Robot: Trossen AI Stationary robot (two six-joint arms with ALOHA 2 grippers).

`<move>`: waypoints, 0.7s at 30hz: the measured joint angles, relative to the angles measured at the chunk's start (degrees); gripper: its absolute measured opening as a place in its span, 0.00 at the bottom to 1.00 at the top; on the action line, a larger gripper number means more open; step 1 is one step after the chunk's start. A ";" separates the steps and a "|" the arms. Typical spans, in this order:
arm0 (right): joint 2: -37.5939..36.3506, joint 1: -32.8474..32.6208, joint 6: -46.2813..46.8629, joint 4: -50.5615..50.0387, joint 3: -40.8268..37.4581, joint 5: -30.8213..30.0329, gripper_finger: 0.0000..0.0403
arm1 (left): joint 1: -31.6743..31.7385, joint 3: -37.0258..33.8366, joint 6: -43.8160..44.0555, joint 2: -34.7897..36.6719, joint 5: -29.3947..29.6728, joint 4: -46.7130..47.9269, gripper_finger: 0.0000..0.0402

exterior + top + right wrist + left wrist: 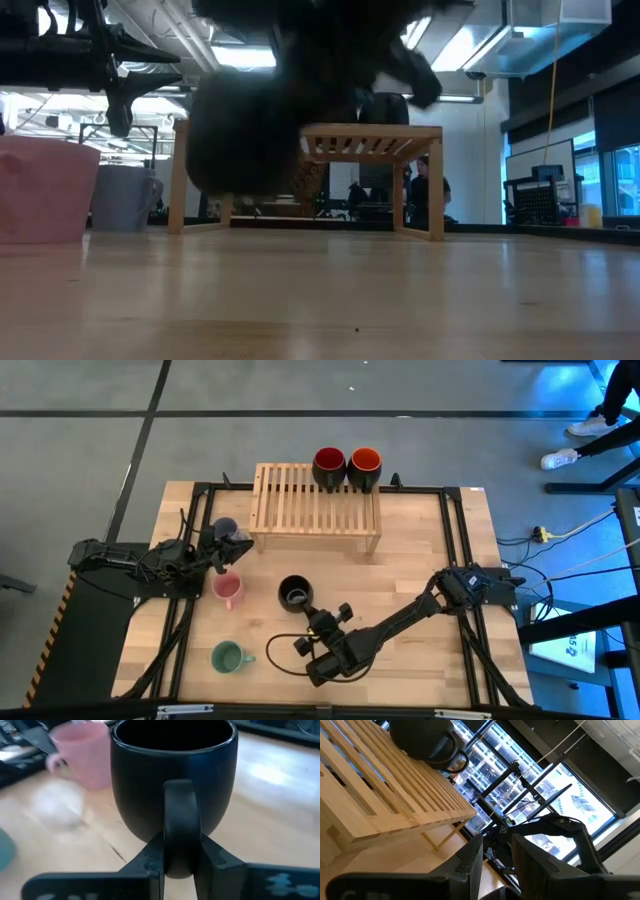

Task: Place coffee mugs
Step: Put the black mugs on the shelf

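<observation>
The all-black mug [293,593] is in my right gripper [318,622], near the table's middle; it fills the right wrist view [172,775]. My left gripper [238,543] hovers open and holds nothing, between the lavender mug [225,528] and the pink mug [228,590], both standing on their bases. The green mug [228,656] stands near the front left. The red-inside mug [329,466] and the orange-inside mug [364,466] stand at the far edge of the slatted wooden rack [315,510]. My right gripper [181,850] pinches the black mug's handle [181,820] at its lower part between the two fingers [150,860]. The fingers come slanting down from the table's near right side. The mug stays upright, and in the low view its bottom [245,185] shows above the table top.
The rack stands on legs at the table's far middle [370,140]. Black frame rails [455,540] run along the table's sides. A cable [285,650] loops above the table by my right arm. People stand in the room beyond [425,190].
</observation>
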State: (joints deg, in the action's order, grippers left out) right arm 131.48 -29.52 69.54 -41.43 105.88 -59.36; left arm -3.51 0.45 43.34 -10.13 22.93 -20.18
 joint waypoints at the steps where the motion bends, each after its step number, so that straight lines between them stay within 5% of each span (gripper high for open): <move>1: 0.00 0.00 -0.96 -1.25 1.76 -0.04 0.11 | 0.00 0.00 0.03 0.01 -0.02 0.00 0.24; 10: -0.09 1.09 -1.84 -14.00 16.05 -1.66 0.11 | 0.00 0.00 0.01 0.01 -0.06 0.00 0.24; 21: -0.26 9.32 -16.43 -13.84 29.19 -3.46 0.11 | 0.00 0.00 0.01 0.00 -0.08 0.01 0.24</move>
State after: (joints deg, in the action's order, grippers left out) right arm 131.22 -20.20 53.10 -55.27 135.06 -62.82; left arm -3.51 0.45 43.35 -10.13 22.85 -20.18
